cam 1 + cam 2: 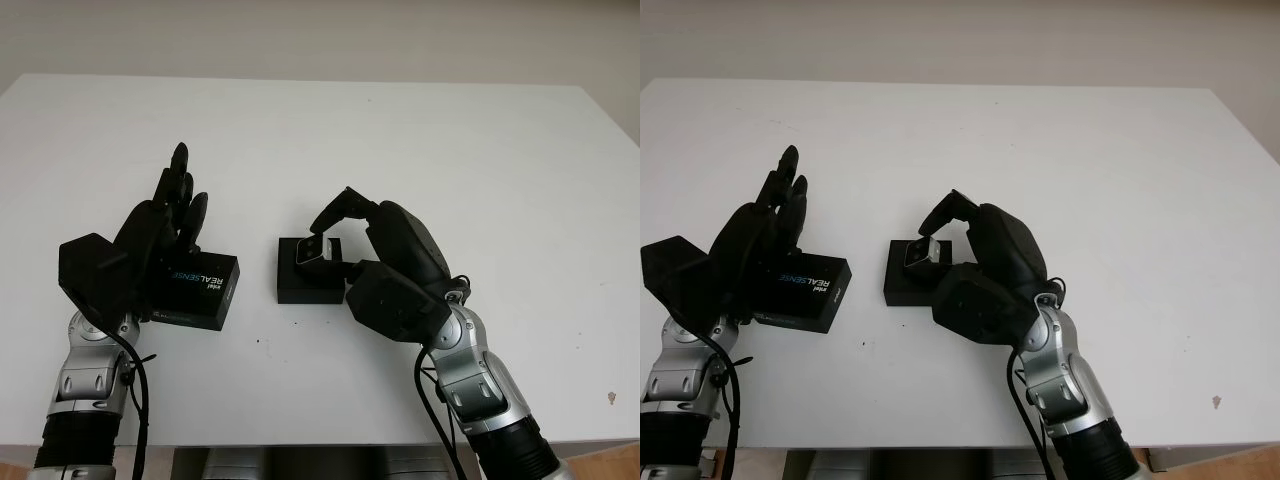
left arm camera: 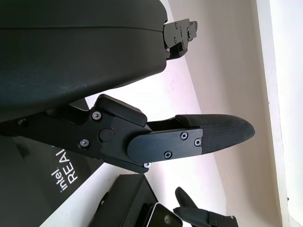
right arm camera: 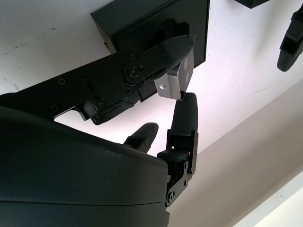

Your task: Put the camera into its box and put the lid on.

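A small silver camera (image 1: 312,250) is pinched between the fingers of my right hand (image 1: 326,233), just above the open black box (image 1: 300,284) at the table's middle; the right wrist view shows the camera (image 3: 174,81) over the box (image 3: 156,23). Whether it touches the box floor I cannot tell. The black lid (image 1: 205,291), printed REALSENSE, lies flat to the left of the box. My left hand (image 1: 180,200) is open over the lid's left part, its fingers pointing away from me, and hides that end of the lid.
The white table (image 1: 450,150) stretches wide behind and to the right of the box. Its front edge runs close below both forearms. A beige wall stands behind the far edge.
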Controlling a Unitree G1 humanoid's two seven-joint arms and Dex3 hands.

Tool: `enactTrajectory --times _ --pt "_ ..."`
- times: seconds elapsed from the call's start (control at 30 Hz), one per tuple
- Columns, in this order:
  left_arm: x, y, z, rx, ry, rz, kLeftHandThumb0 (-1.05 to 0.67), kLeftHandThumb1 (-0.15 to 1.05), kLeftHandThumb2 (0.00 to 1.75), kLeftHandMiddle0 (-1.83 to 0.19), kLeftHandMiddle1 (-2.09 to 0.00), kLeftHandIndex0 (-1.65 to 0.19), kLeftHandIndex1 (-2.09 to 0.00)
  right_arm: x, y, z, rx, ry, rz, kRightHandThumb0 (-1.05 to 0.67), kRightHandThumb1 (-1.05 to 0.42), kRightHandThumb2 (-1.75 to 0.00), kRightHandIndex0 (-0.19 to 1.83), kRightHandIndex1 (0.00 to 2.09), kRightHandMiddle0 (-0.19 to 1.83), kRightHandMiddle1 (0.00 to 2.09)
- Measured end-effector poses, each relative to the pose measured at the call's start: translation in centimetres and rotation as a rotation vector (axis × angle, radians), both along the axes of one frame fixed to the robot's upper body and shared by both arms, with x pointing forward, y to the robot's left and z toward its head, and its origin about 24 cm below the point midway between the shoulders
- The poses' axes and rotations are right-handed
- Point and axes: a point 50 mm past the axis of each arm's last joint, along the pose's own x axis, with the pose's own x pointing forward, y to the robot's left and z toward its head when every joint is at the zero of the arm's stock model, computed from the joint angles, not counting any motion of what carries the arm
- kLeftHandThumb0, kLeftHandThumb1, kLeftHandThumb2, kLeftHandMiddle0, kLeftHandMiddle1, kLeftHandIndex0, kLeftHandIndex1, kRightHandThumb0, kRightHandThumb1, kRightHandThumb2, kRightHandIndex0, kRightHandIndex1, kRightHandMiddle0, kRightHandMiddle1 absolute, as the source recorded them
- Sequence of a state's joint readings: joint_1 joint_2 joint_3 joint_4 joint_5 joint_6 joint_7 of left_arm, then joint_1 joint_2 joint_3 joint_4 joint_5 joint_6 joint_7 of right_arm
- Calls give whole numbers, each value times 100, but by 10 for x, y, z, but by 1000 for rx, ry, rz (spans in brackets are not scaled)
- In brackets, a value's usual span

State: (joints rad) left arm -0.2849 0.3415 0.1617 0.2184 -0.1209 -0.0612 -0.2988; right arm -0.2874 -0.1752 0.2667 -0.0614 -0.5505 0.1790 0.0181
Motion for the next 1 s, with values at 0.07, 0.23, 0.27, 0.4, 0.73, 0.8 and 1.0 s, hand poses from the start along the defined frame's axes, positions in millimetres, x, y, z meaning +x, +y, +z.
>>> enactTrajectory --times 0.07,0.23,0.27,0.4,0.73,0.8,1.0 --pt "0 0 0 1 0 0 -85 105 57 19 0 19 0 0 0 0 13 3 3 -34 -95 -5 27 57 38 148" --pt "0 0 0 2 -2 -4 -83 105 58 19 0 19 0 -1 0 -1 32 11 7 -33 -95 -5 26 56 37 147" --pt "0 0 0 2 -3 -5 -84 105 58 19 0 19 0 -1 0 -1 34 11 7 -33 -95 -5 26 56 37 146" --pt "0 0 0 1 -2 -5 -85 105 57 19 0 19 0 0 1 -1 72 23 13 -31 -95 -5 25 55 36 147" --pt "0 0 1 7 -11 -15 -82 105 60 19 0 19 0 2 -1 -8 134 56 23 -34 -95 -5 22 54 35 151" --pt "-1 0 1 7 -11 -16 -83 105 60 19 0 19 0 2 -1 -8 140 58 23 -33 -95 -5 23 53 35 152" --pt "-1 1 1 10 -9 -15 -84 105 59 19 0 19 0 2 -2 -9 144 66 17 -36 -96 -6 25 54 34 153"
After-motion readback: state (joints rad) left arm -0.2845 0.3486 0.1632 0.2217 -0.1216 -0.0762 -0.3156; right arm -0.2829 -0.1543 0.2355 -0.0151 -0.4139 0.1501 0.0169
